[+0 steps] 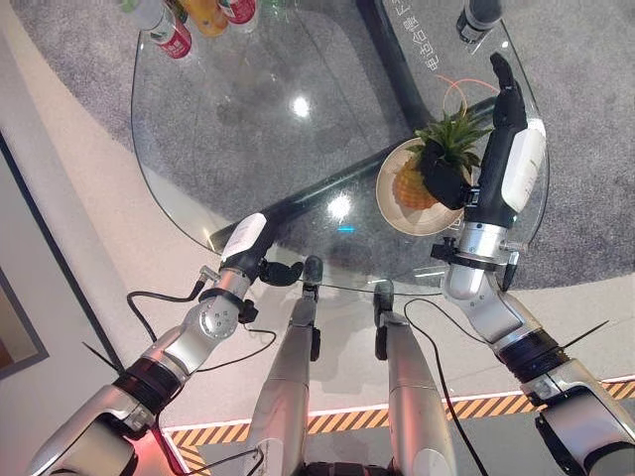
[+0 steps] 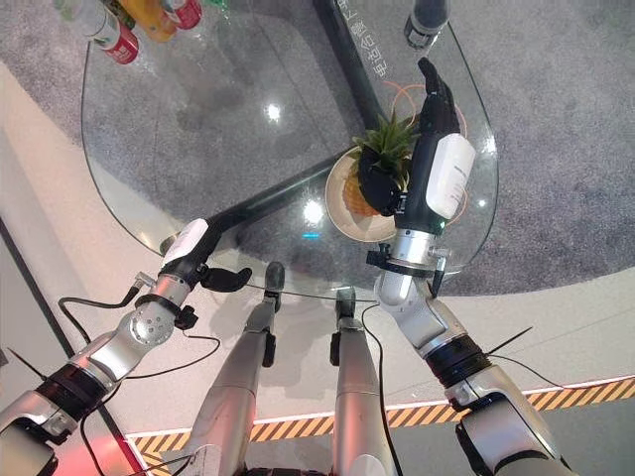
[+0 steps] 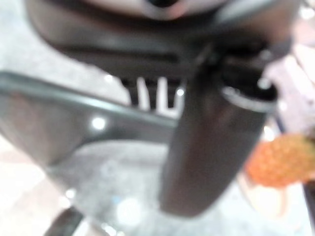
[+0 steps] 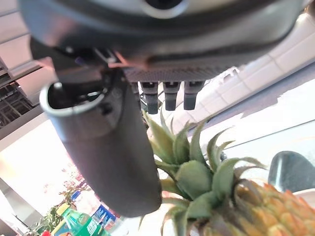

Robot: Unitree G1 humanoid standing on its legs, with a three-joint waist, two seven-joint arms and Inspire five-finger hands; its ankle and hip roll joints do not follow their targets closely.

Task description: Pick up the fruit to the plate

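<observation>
The right hand [image 1: 496,139] stands over the right side of the glass table [image 1: 248,129], its fingers [image 1: 506,84] stretched straight toward the far edge and its thumb [image 4: 110,152] spread to one side, so it is open and grips nothing. The thumb lies just beside the green leaves of the pineapple [image 1: 432,164]; from the pictures it cannot be told whether it touches them. The pineapple stands upright on the plate [image 1: 397,213], its leafy crown pointing up and its orange body below. The plate sits near the table's right edge, a little in from the near rim. Beyond the hand, at the far right edge, stands a dark cup [image 1: 478,18]. At the far left corner several bottles [image 1: 189,20] stand together. The left hand [image 1: 260,256] rests at the near edge of the table, well apart from the plate, its thumb [image 3: 211,147] standing out and its fingers relaxed, holding nothing.
</observation>
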